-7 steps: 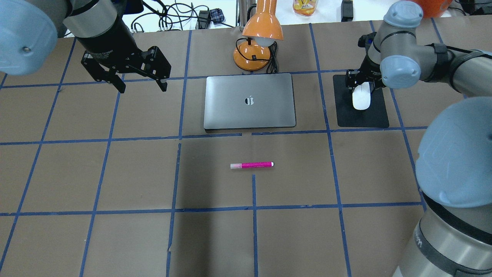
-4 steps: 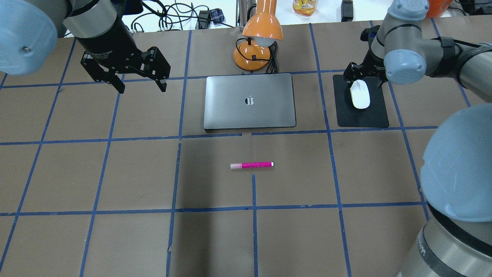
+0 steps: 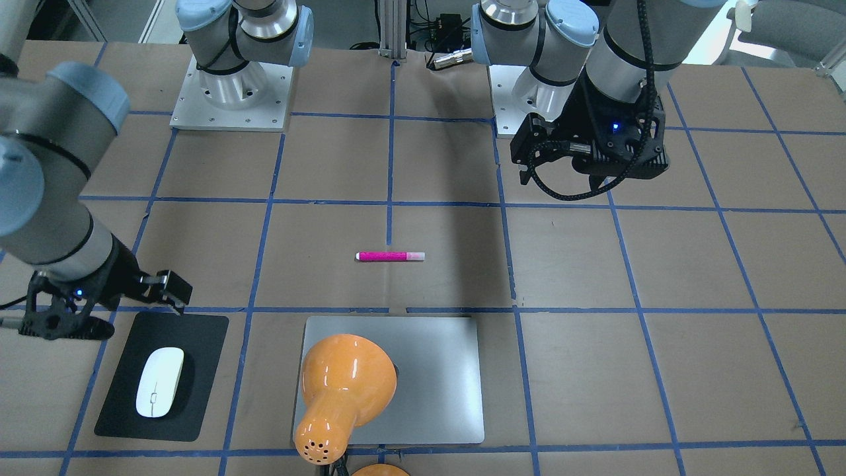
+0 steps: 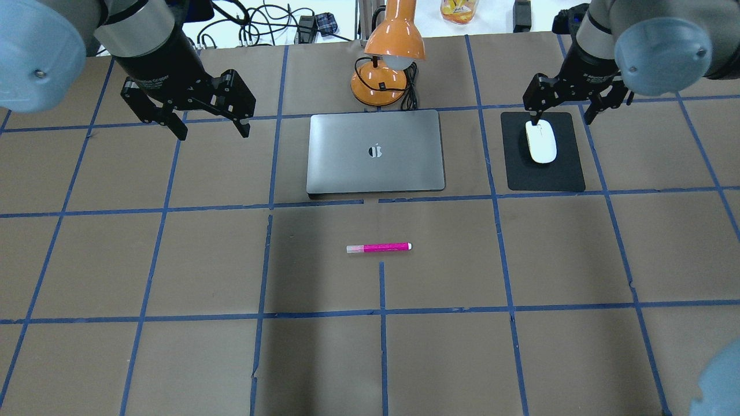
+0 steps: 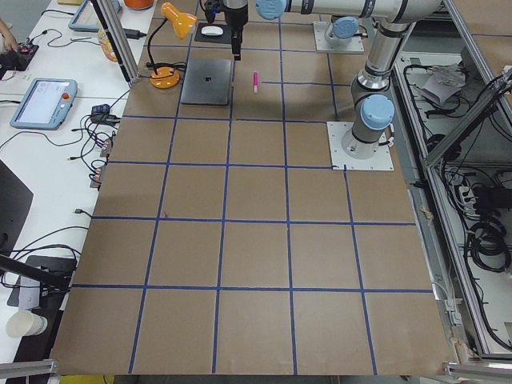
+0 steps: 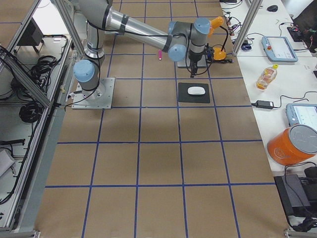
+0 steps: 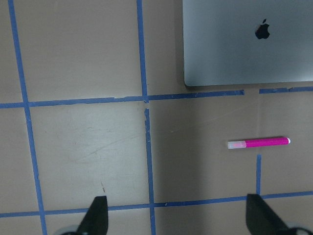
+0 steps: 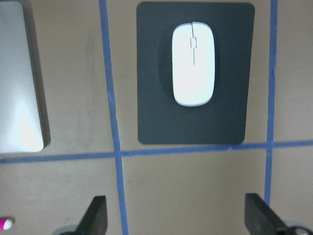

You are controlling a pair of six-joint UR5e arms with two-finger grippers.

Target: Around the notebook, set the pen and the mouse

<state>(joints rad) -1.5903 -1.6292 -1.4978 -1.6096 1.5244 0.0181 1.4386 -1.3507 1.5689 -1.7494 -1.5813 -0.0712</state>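
The notebook (image 4: 347,170) bears an apple-shaped logo (image 4: 376,151). Pale lettering on the left claw (image 4: 214,133) is too small to read. From the front, an orange lamp (image 3: 344,390) hides part of the notebook. The mouse (image 4: 541,142) lies on a black mat (image 4: 546,176) to the notebook's right, and the pen (image 4: 378,248) lies on the worktop (image 4: 173,260) on the robot's side of it. Both the left and the right claw (image 4: 562,118) hang spread apart and empty.

robotics lab
two arms (image 3: 246,26) bolted to a tape-gridded tabletop (image 4: 202,260), with aluminium frame (image 5: 112,40), teach pendants (image 5: 44,102) and loose cables (image 4: 260,20) alongside
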